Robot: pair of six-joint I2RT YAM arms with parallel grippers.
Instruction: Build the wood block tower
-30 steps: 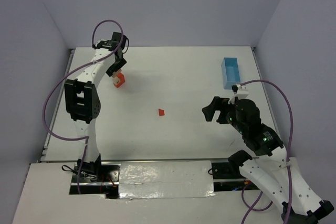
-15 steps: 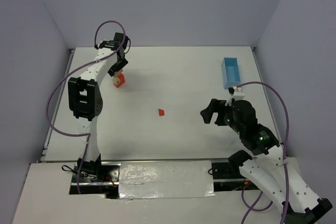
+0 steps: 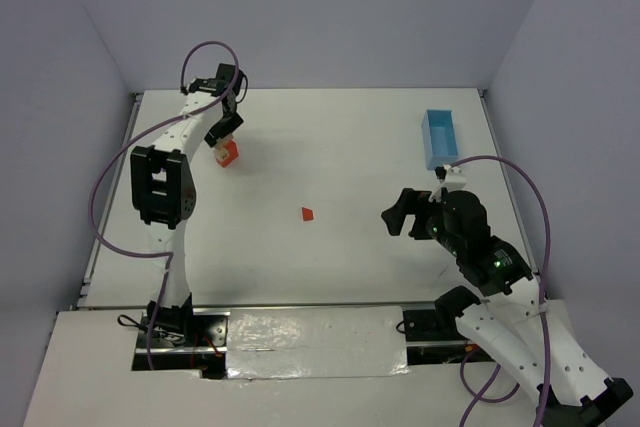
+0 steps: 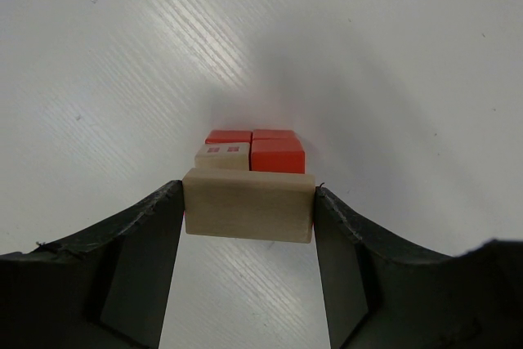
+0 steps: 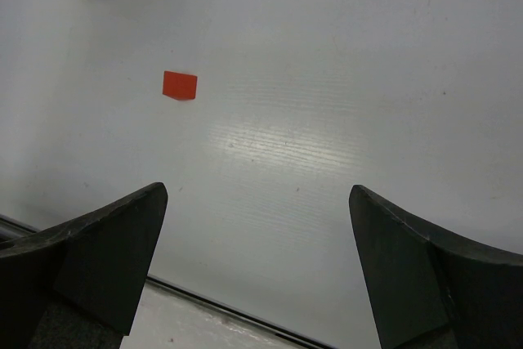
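A cluster of red-orange and tan cubes (image 3: 228, 153) stands at the far left of the table. In the left wrist view the cubes (image 4: 254, 149) lie just beyond a plain tan slab (image 4: 248, 204). My left gripper (image 3: 224, 135) is shut on the slab's two ends and holds it over the cubes' near side; I cannot tell whether it touches them. A small red-orange wedge (image 3: 308, 214) lies alone mid-table and also shows in the right wrist view (image 5: 180, 85). My right gripper (image 3: 400, 215) is open and empty, to the right of the wedge; its jaws (image 5: 257, 194) are wide apart.
A light blue rectangular box (image 3: 439, 138) stands at the far right near the wall. Walls close the table at the back and both sides. The table's near edge strip (image 5: 212, 306) shows under the right gripper.
The left gripper with the slab has shifted slightly downward. The right gripper has moved a little downward. Both have held nearly still over the last half second.
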